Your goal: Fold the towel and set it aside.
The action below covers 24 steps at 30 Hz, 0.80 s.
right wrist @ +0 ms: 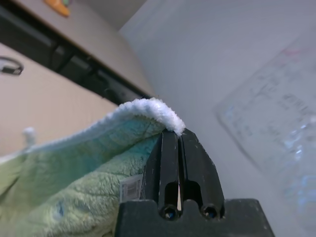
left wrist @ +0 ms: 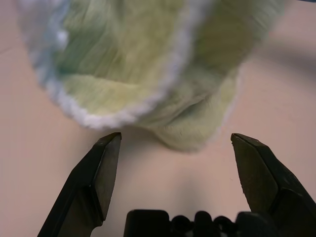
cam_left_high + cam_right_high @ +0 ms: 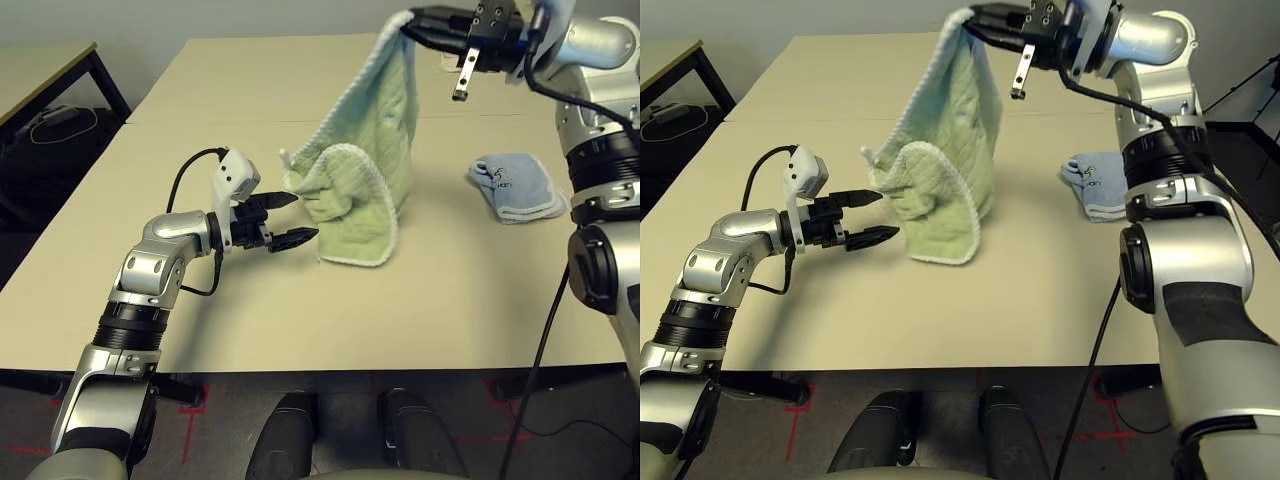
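Two robot arms work at the table (image 3: 200, 330). In the head views, the right gripper (image 3: 412, 26) is up high, pinched tight on one corner of the towel (image 3: 370, 170). It holds the corner up so the green cloth hangs down and opens out. The low end of the towel is bunched on the table. The left gripper (image 3: 290, 220) is low, just beside that bunched end, with its fingers spread wide and nothing in them. I think it is set to grab the low edge. A blue towel (image 3: 518, 187) lies folded, well apart.

In the left wrist view, the towel's white edge sits just past the two open fingertips (image 2: 106, 163), not touching.

In the right wrist view, the shut fingers (image 1: 170, 168) squeeze the fluffy white corner, and the towel hangs below.
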{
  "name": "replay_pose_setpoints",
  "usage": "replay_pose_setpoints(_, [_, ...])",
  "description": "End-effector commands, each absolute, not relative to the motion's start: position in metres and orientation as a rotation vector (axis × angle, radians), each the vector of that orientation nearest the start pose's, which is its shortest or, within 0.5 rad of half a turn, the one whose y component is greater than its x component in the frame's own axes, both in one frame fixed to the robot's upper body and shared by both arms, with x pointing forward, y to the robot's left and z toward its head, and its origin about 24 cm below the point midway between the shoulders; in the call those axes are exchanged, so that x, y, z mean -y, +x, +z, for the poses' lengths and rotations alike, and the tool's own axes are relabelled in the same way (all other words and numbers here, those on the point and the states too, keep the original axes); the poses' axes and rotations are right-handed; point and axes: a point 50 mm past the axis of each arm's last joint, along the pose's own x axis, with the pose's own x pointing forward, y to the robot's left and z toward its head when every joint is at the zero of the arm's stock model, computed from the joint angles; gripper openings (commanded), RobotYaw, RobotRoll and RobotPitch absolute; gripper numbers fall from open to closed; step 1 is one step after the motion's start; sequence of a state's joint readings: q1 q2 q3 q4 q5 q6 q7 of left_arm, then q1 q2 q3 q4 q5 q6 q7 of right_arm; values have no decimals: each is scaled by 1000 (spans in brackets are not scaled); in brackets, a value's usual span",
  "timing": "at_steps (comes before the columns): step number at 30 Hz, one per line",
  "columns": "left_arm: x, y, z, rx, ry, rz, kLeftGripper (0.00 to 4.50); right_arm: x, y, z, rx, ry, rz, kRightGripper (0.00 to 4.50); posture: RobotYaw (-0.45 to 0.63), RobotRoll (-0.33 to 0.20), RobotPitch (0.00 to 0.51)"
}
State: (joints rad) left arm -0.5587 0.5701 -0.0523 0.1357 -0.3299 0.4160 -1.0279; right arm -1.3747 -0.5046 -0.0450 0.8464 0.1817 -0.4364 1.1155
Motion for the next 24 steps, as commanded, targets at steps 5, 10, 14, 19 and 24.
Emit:
replay_pose_setpoints(5, [-179,321,155,-136,222,-1044,4500,158,356,375,897,-647,851,14,98,0,81])
replay_pose_setpoints(10, [-177,318,152,-169,198,-1071,4500,156,359,373,894,-619,832,14,101,0,82])
replay_pose_setpoints(14, [-173,311,148,-227,167,-1119,4500,156,362,377,880,-601,805,14,103,0,81])
replay_pose_setpoints(19, [-169,296,146,-321,146,-1213,4500,153,367,379,842,-584,780,14,107,0,80])
replay_pose_setpoints(24, [-170,293,146,-352,156,-1215,4500,150,369,381,833,-580,759,14,111,0,78])
